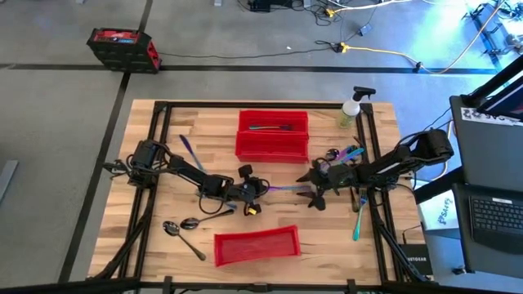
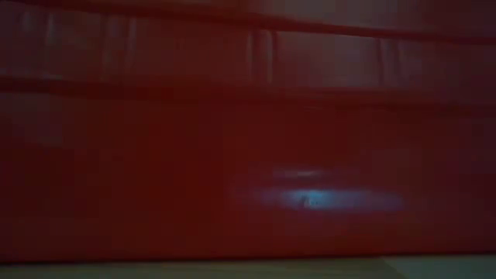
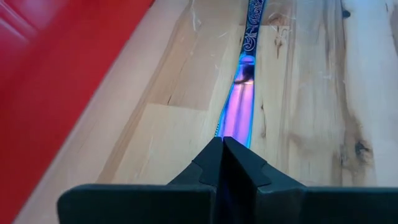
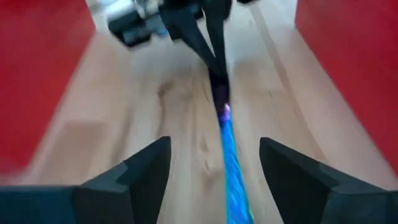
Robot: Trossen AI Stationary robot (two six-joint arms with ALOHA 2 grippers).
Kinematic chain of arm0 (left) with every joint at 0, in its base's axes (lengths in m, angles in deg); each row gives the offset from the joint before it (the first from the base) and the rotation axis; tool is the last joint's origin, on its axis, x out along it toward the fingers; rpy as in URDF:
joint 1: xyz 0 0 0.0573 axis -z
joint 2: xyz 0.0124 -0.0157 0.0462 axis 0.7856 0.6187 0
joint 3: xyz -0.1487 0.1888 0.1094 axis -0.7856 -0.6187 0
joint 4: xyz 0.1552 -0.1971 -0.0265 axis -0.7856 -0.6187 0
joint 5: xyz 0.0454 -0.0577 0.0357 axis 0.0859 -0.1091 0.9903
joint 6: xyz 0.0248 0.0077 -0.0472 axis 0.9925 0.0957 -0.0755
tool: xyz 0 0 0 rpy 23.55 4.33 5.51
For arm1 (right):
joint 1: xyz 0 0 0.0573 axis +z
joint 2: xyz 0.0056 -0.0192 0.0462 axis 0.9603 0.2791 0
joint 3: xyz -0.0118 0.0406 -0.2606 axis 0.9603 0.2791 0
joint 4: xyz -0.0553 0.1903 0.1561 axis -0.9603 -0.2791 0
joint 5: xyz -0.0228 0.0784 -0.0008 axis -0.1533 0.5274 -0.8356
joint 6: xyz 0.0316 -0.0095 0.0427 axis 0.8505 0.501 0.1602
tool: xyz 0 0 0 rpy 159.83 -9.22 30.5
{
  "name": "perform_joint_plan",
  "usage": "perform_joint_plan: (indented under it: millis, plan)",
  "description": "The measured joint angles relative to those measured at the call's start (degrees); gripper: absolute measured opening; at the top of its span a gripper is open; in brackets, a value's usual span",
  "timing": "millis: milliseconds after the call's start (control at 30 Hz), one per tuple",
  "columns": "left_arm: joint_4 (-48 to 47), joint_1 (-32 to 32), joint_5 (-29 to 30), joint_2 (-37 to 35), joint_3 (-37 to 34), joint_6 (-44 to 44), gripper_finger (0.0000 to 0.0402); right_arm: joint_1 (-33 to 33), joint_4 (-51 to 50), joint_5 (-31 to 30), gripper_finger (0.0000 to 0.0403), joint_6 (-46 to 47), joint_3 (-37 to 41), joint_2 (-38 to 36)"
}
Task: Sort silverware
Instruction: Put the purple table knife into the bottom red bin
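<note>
Your near red bin (image 1: 257, 246) looks empty, though it is hard to be sure from above. The 2 far red bins (image 1: 273, 135) sit side by side; the farther 1 holds a piece of silverware (image 1: 270, 127). At the table's middle, your left gripper (image 1: 255, 190) has its fingers (image 3: 211, 163) clamped together on 1 end of an iridescent utensil (image 3: 239, 109). Your right gripper (image 1: 315, 185) straddles the other end, its fingers (image 4: 146, 165) spread apart and clear of the metal.
</note>
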Motion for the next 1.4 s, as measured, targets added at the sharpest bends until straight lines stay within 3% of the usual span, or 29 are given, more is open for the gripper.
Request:
perform_joint_plan:
  millis: [300,667,933,1400]
  plan:
    - [-0.1,0.0,0.0,0.0,0.0,1.0,0.0000,0.0,-0.5,-2.4,0.0230,-11.4,0.6,2.0]
    - [-1.9,0.0,0.1,0.0,0.0,2.5,0.0000,0.0,-0.9,-0.1,0.0230,-8.6,-0.1,4.6]
    - [-3.1,-0.2,0.3,-0.1,0.0,3.6,0.0000,0.0,-2.1,-2.5,0.0230,-9.9,-3.4,5.0]
    - [-5.8,-0.2,0.5,-0.5,-0.4,4.1,0.0000,0.0,-2.0,-3.8,0.0230,-7.2,-11.9,14.4]
